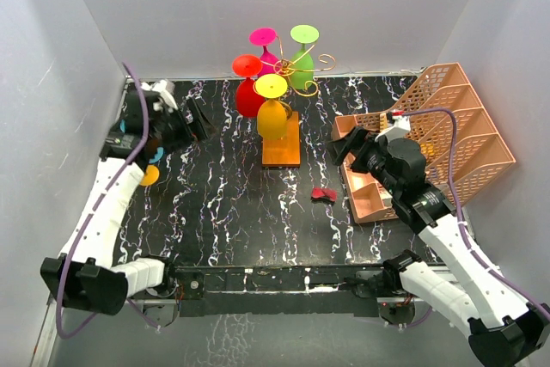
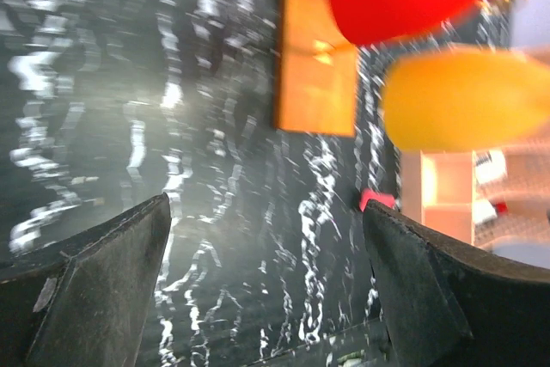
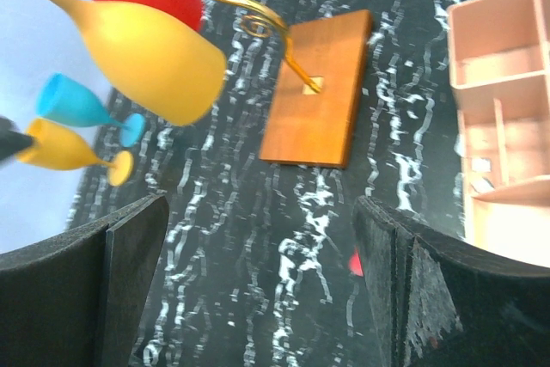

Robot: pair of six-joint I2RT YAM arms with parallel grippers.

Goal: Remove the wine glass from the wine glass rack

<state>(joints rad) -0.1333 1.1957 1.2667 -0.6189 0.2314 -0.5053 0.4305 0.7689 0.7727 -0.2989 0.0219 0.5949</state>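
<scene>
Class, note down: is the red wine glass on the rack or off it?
On: the red wine glass hangs bowl down from the wine glass rack.

No text, label, brand, number or sign can be read in any view. In the left wrist view, small white items (image 2: 486, 168) in the peach organiser (image 2: 449, 180) at the right of the worktop (image 1: 223, 204) carry dark marks, but they are too blurred to make out.
</scene>
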